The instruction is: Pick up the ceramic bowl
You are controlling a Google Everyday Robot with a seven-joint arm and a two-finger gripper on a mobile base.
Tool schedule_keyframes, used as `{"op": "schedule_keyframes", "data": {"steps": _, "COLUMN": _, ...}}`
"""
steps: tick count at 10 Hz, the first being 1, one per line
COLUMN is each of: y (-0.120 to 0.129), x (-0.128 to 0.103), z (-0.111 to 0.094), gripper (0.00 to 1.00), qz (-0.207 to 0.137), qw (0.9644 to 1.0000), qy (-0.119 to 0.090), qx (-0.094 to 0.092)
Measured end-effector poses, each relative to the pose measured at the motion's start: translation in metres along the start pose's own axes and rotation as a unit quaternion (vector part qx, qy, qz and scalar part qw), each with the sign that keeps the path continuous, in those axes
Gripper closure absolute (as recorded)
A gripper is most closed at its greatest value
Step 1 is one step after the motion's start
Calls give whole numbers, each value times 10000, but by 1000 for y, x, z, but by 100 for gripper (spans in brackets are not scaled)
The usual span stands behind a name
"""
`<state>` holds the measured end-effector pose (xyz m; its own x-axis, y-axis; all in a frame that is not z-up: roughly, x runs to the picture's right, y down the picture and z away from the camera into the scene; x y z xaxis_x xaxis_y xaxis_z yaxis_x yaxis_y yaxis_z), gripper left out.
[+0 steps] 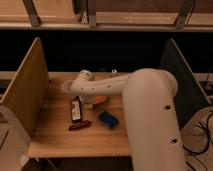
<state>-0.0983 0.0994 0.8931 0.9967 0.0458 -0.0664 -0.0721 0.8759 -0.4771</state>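
The ceramic bowl (100, 101) is orange-brown and shallow. It sits on the wooden table (55, 135) near the middle, and only its front edge shows under my white arm (112, 85). My gripper (88, 99) hangs down from the wrist right at the bowl's left side, mostly hidden by the arm. A small pale clear cup (66, 86) stands just left of the wrist. A blue object (109, 119) lies in front of the bowl.
A dark upright packet (76, 110) and a small red-brown item (80, 125) lie left of the blue object. Tall side panels stand at the table's left (25, 87) and right (180, 80). A small item (114, 72) sits at the back.
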Motion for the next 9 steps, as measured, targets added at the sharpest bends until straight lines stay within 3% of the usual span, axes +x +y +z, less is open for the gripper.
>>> {"op": "schedule_keyframes", "data": {"steps": 4, "y": -6, "x": -7, "z": -28, "gripper": 100, "qz": 36, "qw": 9996, "qy": 169, "qx": 242}}
{"op": "schedule_keyframes", "data": {"steps": 7, "y": -14, "x": -9, "z": -63, "gripper": 100, "qz": 159, "qw": 9972, "qy": 401, "qx": 613}}
{"op": "schedule_keyframes", "data": {"steps": 9, "y": -11, "x": -12, "z": -78, "gripper": 100, "qz": 236, "qw": 9960, "qy": 463, "qx": 733}}
